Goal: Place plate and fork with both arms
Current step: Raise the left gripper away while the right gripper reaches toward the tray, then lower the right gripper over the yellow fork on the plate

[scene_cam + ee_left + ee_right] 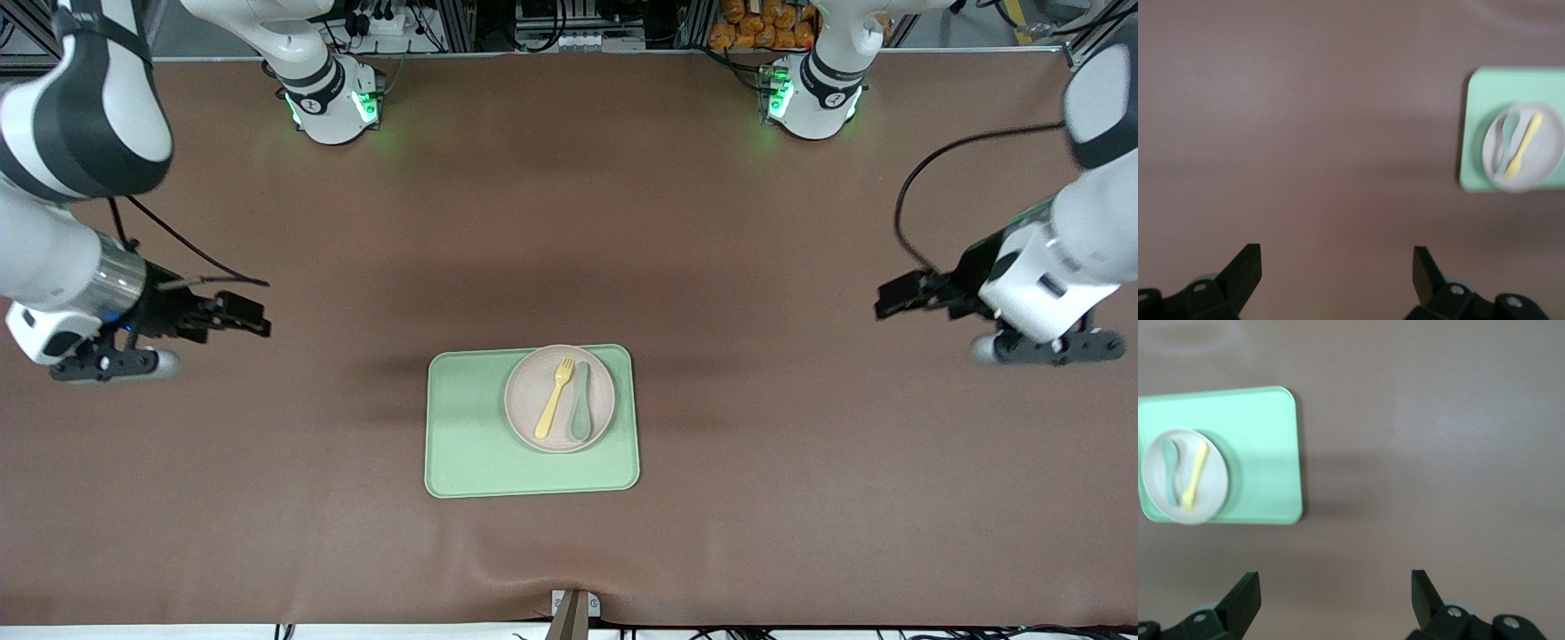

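Plate (pixel 559 398): small, round, off-white; seated on light-green tray (pixel 532 421), in the tray corner toward the left arm's end and farther from the front camera
Fork (pixel 555 397): pale yellow; lying on the plate, tines pointing away from the front camera
Spoon (pixel 581 402): grey-green; on the plate, just beside the fork, on the side toward the left arm's end
Tray: flat on brown desk (pixel 569 222), about midway between the two ends
Left pincer (pixel 892 298): fingers spread wide, nothing held; suspended over bare desk toward the left arm's end, well apart from the tray
Right pincer (pixel 253 317): fingers spread wide, nothing held; suspended over bare desk toward the right arm's end, well apart from the tray
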`<state>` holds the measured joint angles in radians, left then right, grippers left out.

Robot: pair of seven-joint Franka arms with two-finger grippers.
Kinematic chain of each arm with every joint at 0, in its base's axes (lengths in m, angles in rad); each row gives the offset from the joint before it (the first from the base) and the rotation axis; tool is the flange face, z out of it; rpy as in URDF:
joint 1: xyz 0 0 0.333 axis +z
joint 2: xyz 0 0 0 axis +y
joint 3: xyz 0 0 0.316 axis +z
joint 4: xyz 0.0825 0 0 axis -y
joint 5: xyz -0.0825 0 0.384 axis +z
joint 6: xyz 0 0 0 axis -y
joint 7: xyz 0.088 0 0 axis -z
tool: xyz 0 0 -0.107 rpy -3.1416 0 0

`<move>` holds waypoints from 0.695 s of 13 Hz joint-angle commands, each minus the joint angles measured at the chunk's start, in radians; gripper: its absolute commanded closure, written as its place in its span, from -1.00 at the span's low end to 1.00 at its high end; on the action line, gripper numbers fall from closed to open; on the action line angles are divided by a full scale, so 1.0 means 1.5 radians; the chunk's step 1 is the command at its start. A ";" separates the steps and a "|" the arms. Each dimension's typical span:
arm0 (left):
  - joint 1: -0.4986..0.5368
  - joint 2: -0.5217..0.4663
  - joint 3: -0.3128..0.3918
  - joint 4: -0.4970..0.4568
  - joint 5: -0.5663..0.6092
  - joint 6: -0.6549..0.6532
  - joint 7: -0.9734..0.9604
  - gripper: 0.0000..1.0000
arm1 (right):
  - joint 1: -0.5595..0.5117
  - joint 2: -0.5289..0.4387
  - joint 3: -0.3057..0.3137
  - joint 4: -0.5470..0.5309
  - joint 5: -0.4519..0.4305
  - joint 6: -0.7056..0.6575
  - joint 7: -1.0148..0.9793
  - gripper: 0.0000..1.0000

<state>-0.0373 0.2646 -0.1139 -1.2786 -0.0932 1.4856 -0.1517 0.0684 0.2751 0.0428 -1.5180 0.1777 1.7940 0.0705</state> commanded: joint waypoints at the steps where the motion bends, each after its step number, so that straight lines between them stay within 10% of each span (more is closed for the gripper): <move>1: 0.051 -0.079 -0.005 -0.051 0.013 -0.050 0.075 -1.00 | 0.045 0.059 -0.003 0.030 0.012 0.033 0.079 -1.00; 9: 0.083 -0.109 -0.016 -0.049 0.047 -0.086 0.124 -1.00 | 0.213 0.230 -0.007 0.146 -0.030 0.132 0.389 -1.00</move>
<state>0.1000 0.1275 -0.1294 -1.3318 -0.0659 1.3551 0.0368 0.3214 0.5286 0.0451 -1.4025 0.1698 1.9910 0.5408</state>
